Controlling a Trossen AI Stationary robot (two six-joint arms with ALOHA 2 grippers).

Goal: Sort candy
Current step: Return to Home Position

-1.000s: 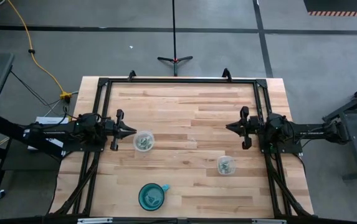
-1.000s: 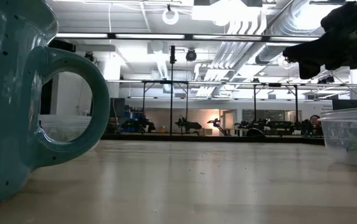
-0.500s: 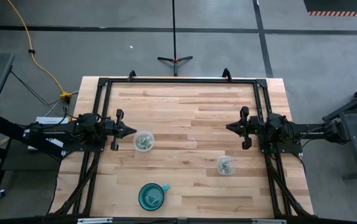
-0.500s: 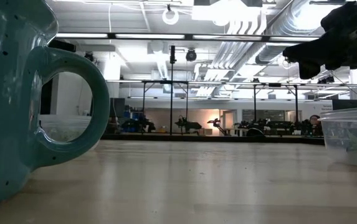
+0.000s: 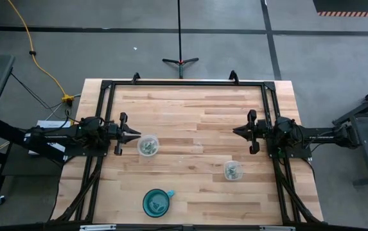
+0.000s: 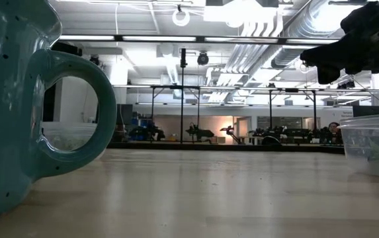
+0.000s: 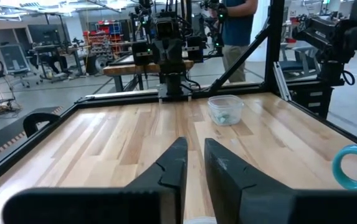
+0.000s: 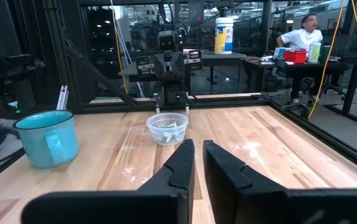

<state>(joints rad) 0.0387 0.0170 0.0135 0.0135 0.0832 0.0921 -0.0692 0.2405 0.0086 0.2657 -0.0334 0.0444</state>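
Observation:
Small pale green and silvery candy lies inside two clear plastic cups that stand on their bases on the table. The left cup stands just off my left gripper's tips, toward the near edge. The right cup stands nearer the table's near edge than my right gripper. A teal mug stands empty near the near edge. Both grippers hover level above the table, the left part open, the right shut, pointing at each other and touching nothing.
A black frame runs round the table's far and side edges. Bare wood lies between the two grippers and across the far half. The low view has the mug close at its left. A person stands beyond the table, another sits far off.

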